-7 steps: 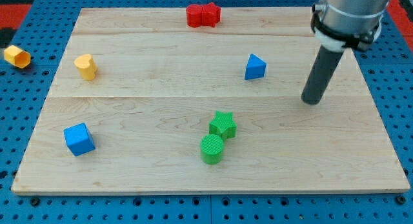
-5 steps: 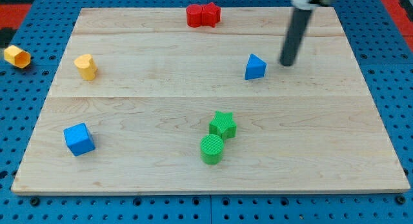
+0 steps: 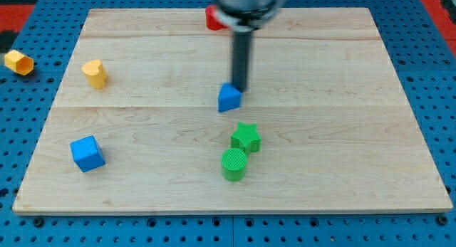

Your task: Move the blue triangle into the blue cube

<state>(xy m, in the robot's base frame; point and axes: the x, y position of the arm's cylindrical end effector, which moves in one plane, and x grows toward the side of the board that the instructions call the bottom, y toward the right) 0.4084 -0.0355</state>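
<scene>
While my tip (image 3: 239, 88) touches its upper right, blue triangle (image 3: 229, 98) apex toward view's top, blue cube (image 3: 87, 153) well apart, no gripper fitted.

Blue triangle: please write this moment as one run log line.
my tip: touching blue triangle, top-right | blue cube: far bottom-left | not joined

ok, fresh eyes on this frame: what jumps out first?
The dark rod dropping from the view's top, with my tip right at the blue triangle's upper right edge near the board's centre. Next, the blue cube sits far off at the lower left, with bare board between them. The green star and green cylinder cluster just below the triangle, slightly to its right.
</scene>
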